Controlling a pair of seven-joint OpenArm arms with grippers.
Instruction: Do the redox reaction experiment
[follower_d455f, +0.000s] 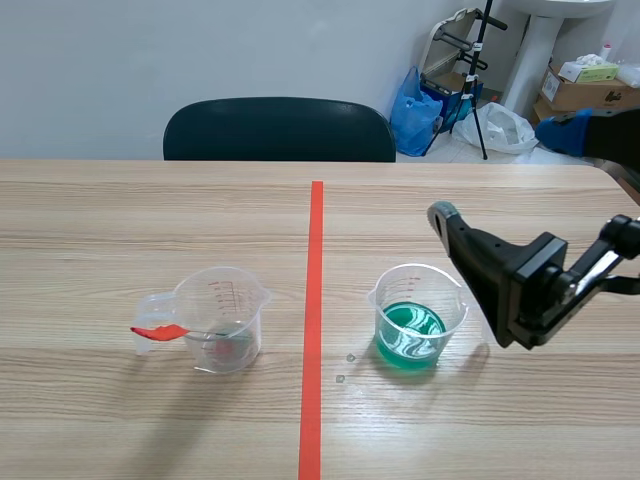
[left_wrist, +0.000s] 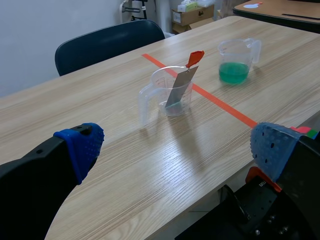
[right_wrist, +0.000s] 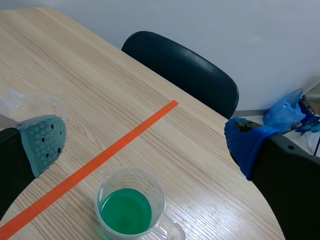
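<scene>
A clear beaker (follower_d455f: 222, 320) stands left of the tape line with a grey metal strip leaning inside it; the strip's orange-red end (follower_d455f: 158, 331) sticks out over the rim. In the left wrist view this beaker (left_wrist: 170, 92) and its strip (left_wrist: 181, 85) are well ahead of my open left gripper (left_wrist: 177, 150). A second beaker with green liquid (follower_d455f: 415, 320) stands right of the line. My right gripper (follower_d455f: 447, 222) hangs open above and just right of it, nothing between its fingers (right_wrist: 145, 145). The green beaker (right_wrist: 130, 207) lies below the gap.
A dark chair (follower_d455f: 280, 130) stands at the table's far edge. The orange-red tape line (follower_d455f: 315, 320) splits the table. A few small droplets (follower_d455f: 345, 368) lie near the green beaker. A blue bag (follower_d455f: 412, 112) and boxes (follower_d455f: 585, 85) are on the floor beyond.
</scene>
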